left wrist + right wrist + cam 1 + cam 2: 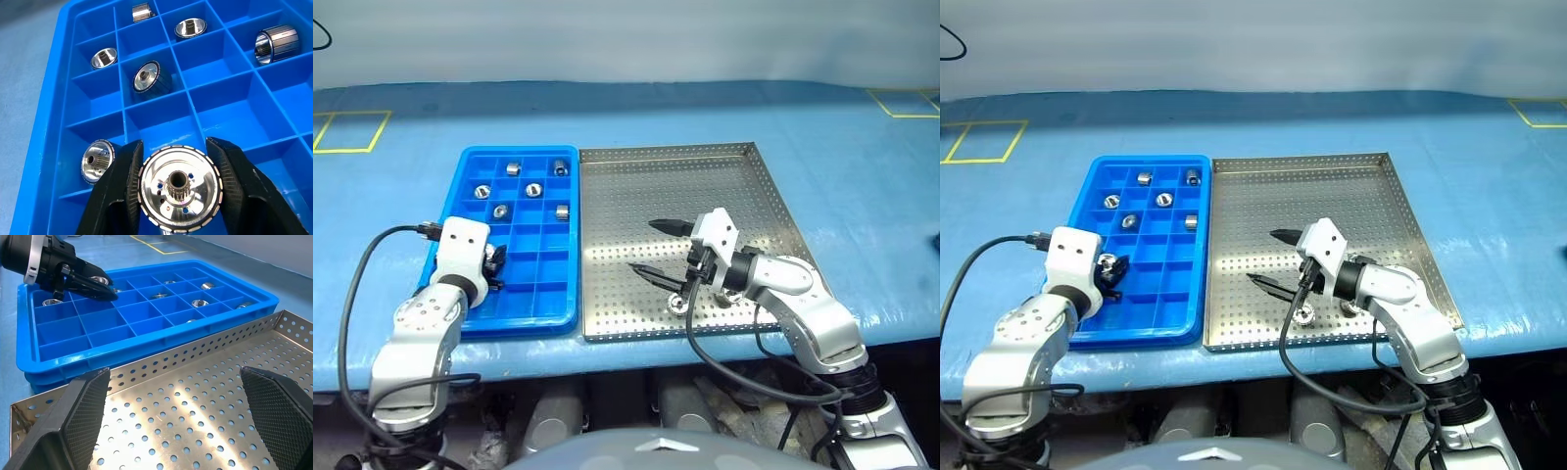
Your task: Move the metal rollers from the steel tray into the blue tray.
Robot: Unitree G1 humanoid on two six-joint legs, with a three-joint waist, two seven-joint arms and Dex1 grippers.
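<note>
Steel tray (705, 186) rollers (677, 305) partly hidden behind right gripper (653, 247); count unclear.

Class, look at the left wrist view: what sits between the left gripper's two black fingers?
A metal roller, clamped between the fingers of the left gripper, above the blue tray.
</note>
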